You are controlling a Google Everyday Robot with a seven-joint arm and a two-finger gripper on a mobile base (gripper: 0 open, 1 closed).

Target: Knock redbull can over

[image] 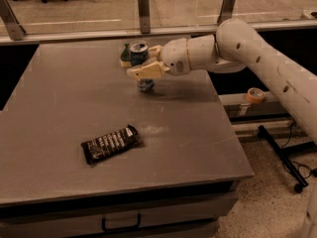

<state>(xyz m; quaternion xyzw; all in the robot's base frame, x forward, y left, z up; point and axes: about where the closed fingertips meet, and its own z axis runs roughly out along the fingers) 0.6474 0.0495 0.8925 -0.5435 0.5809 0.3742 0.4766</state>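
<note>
The redbull can [139, 49] stands at the far middle of the grey table [59, 108], its silver top showing and leaning slightly left. My gripper [149, 61] reaches in from the right at the can. Its fingers are partly closed. The near finger [146, 71] lies across the front of the can's middle and hides it, and the far finger [154, 50] sits just right of the can's top. The can's blue base [145, 86] shows below the near finger.
A green-yellow sponge [126, 58] lies just behind and left of the can. A flat black snack-bar wrapper [111, 143] lies nearer the front. A glass-railed ledge [143, 6] runs behind the table. A roll of tape [255, 94] sits off the table's right edge.
</note>
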